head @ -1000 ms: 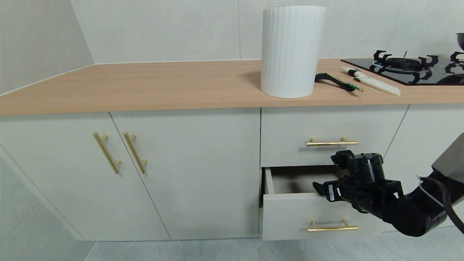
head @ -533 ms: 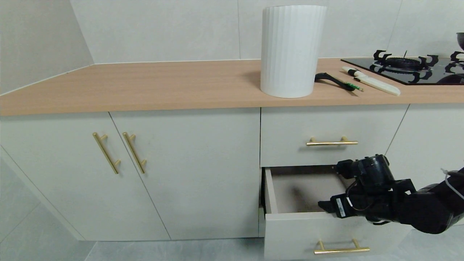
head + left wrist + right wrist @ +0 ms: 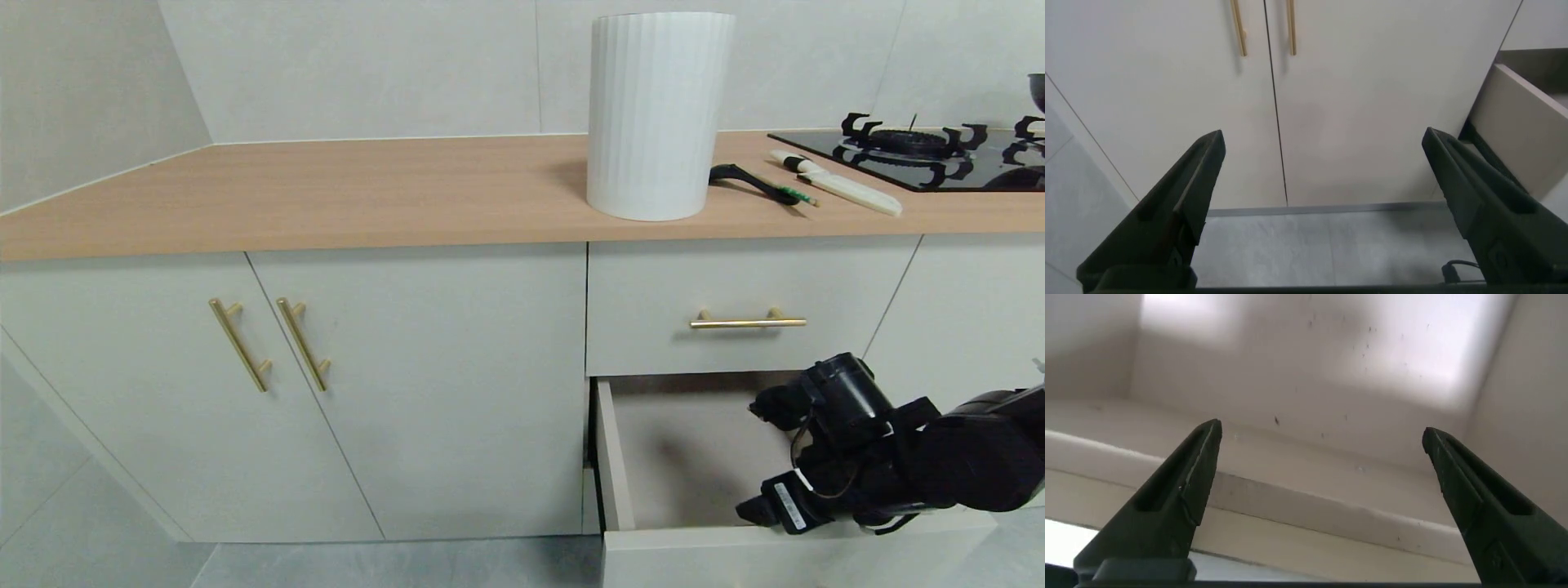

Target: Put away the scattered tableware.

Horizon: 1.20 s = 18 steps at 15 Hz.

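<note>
The lower drawer (image 3: 618, 465) under the wooden counter stands pulled far out, its inside bare. My right gripper (image 3: 761, 457) hangs over the drawer's right part, close to its front panel, fingers spread open with nothing between them. In the right wrist view the gripper (image 3: 1320, 431) looks onto the drawer's pale floor and walls. On the counter lie a black-handled utensil (image 3: 747, 180), a thin green-tipped stick (image 3: 798, 195) and a white knife (image 3: 845, 189). My left gripper (image 3: 1321, 137) is open, low in front of the cabinet doors (image 3: 1278, 98).
A tall white ribbed container (image 3: 657, 114) stands on the counter left of the utensils. A black gas hob (image 3: 922, 151) is at the far right. The upper drawer (image 3: 747, 322) is closed. Two cabinet doors with gold handles (image 3: 269, 343) are on the left.
The lower drawer has slid out much farther, its gold handle now below the picture's edge. My right gripper has moved toward me along with the drawer front.
</note>
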### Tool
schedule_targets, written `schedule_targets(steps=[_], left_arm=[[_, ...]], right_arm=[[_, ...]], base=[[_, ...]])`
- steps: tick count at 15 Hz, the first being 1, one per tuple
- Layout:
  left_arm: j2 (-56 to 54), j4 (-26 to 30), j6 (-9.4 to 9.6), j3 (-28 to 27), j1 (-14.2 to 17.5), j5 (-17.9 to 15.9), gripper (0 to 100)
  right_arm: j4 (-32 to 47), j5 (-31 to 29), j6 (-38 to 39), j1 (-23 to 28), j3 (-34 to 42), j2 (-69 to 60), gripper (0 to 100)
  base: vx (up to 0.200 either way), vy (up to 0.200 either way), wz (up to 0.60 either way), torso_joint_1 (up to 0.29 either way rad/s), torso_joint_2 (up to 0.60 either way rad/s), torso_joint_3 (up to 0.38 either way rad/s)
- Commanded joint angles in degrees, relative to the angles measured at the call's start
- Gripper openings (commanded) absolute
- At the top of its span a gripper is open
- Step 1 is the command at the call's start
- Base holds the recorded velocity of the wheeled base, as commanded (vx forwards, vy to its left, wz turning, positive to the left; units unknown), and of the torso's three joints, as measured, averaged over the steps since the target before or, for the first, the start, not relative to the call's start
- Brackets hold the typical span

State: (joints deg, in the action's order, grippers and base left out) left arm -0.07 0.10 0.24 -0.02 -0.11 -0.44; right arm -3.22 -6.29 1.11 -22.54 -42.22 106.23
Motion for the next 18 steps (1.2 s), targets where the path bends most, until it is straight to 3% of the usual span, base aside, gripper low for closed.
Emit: schedule_targets(steps=[1,8,18], left_arm=[[0.07,-0.01,0.02,0.02,0.02,0.00,100],[0.07,-0.01,0.02,0.02,0.02,0.00,100],[0.07,-0.01,0.02,0.02,0.02,0.00,100]], right_arm=[[1.99,-0.04,-1.02,-0.31,-0.32,-1.02,100],[18.16,-0.48,-9.20,-1.45,-0.59,-2.25,100],[20.36,-0.92,-7.88,-1.81,-3.31,-2.69,100]], base=[[0.000,0.000,0.00,0.000,0.00,0.000],[0.000,0.000,0.00,0.000,0.00,0.000],[0.000,0.000,0.00,0.000,0.00,0.000]])
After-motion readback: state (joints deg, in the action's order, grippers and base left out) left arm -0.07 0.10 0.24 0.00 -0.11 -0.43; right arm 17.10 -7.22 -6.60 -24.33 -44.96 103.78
